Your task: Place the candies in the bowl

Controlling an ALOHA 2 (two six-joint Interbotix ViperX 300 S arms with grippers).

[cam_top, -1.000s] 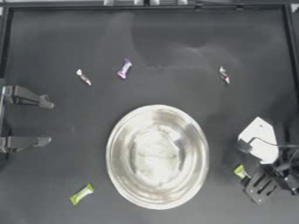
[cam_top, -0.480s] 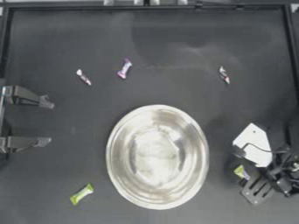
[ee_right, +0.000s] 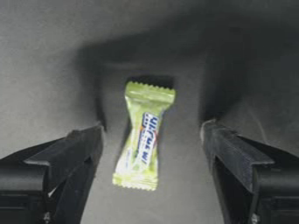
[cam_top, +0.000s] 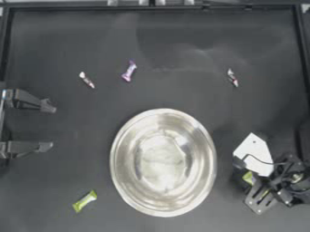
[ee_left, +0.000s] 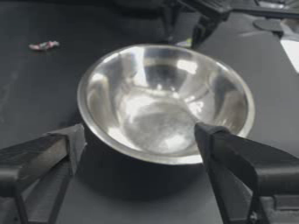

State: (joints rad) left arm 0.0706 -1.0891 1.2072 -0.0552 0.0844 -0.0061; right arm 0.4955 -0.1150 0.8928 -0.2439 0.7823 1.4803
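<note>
I've got the right gripper (ee_right: 152, 140) down low over the table (cam_top: 181, 54) at the right side, jaws spread wide with nothing between them gripped. Lying flat on the table in the gap is a yellow-green candy (ee_right: 142, 142), lengthwise between the jaws and touching neither one. From above, that candy (cam_top: 248, 177) peeks out just beside the right arm's wrist, close to the bowl's right rim.

The bowl (cam_top: 162, 161) sits upright a little below the table's middle, shiny and with no candy inside that I can see.

On the far side of it, my left gripper (ee_left: 140, 133) waits at the left edge, jaws wide apart and holding nothing, looking straight across at the bowl (ee_left: 166, 100).

Below and left of the bowl lies the second yellow-green candy (cam_top: 84, 200). Well beyond, toward the top of the table, I count three more: a white-and-red candy (cam_top: 87, 80) upper left, the purple-pink candy (cam_top: 128, 71) just beside it, and another white-and-red candy (cam_top: 232, 77) upper right.
</note>
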